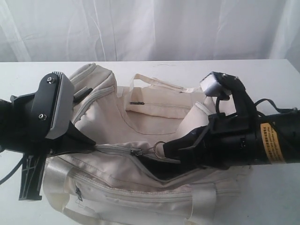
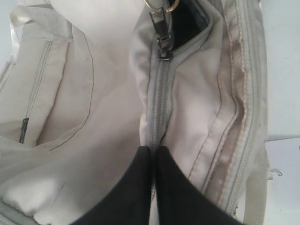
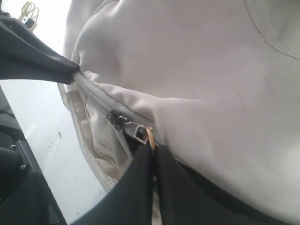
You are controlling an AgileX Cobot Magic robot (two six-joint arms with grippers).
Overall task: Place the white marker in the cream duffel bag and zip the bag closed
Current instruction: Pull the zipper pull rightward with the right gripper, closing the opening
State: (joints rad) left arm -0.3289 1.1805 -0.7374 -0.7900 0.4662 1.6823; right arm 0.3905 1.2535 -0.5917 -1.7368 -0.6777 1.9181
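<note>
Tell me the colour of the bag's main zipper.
Grey zipper on the cream duffel bag, clearest in the left wrist view.

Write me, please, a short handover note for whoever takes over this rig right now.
Left gripper: shut on the cream duffel bag, pinching the fabric at the closed end of the main zipper.
Right gripper: shut on the ring pull of the slider.
White marker: not visible in any view; possibly inside the bag, unconfirmed.
Done: zipper closed from the left gripper up to the slider.
Left: a dark gap is open beyond the slider. Draw the ring pull on to the far end, then release both grippers.
</note>
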